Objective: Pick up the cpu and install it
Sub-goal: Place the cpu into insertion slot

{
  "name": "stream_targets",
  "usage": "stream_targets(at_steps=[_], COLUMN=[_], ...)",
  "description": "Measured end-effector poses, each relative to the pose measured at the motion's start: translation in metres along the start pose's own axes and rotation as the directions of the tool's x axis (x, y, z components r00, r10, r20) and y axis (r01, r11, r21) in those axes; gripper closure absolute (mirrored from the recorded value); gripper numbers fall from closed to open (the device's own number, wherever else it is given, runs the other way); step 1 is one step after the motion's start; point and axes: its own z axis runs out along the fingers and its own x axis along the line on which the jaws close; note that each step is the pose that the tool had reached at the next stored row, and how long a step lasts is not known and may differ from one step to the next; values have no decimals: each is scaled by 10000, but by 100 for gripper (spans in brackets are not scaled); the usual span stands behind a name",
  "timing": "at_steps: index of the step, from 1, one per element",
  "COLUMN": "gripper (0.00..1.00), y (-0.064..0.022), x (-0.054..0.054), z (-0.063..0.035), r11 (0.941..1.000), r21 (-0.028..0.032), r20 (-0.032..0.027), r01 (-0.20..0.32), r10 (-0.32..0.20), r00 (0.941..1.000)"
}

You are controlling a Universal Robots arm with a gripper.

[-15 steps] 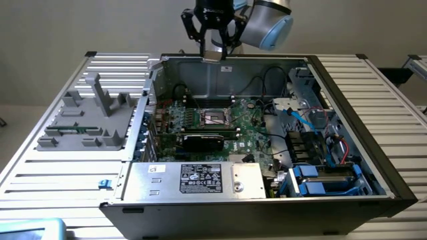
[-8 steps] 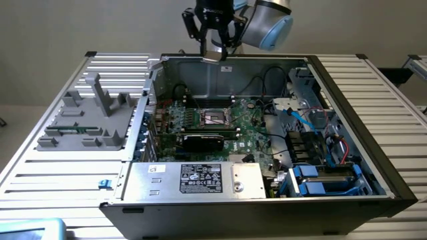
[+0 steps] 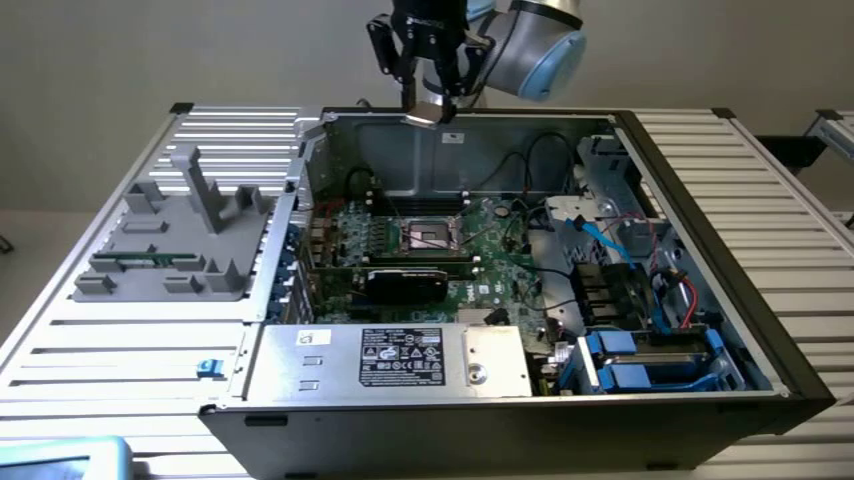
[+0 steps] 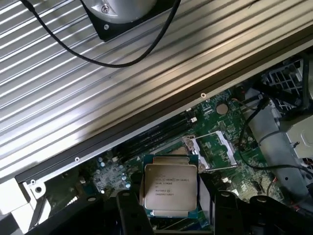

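The exterior camera stood off the arm [image 3: 541, 35], high and well back, looking down into the open computer case [image 3: 507, 150]. The wrist camera hung close above, facing down. Both took in the cpu [image 3: 430, 110], motherboard [image 3: 501, 270] and socket [image 3: 434, 233].

The cpu [image 3: 430, 110] is a small, flat, square chip held in the air. In the exterior view it hangs above the rear wall of the open computer case [image 3: 514, 140], well clear of everything inside. It touches nothing except the dark fingers [image 4: 131, 215], which clamp it on two opposite edges. In the wrist view its shiny silver metal top faces the camera. That top carries several lines of small dark print, too fine to read. A thin green rim shows around the metal plate. The chip's sides run roughly square to the fingers. The green motherboard [image 4: 105, 174] lies well below it.
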Motion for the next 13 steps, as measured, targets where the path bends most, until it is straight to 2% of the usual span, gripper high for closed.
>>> stream_targets(at_steps=[3, 6, 10, 13], gripper=[46, 46, 46, 46], y=[0, 0, 0, 0], x=[0, 0, 0, 0], z=[2, 3, 6, 8], r11=[9987, 9946, 9848, 9741], r21=[-1, -4, -10, -15], r20=[27, 54, 91, 118], r01=[-517, -1035, -1740, -2261], r10=[517, 1035, 1740, 2261], r00=[9987, 9946, 9847, 9740])
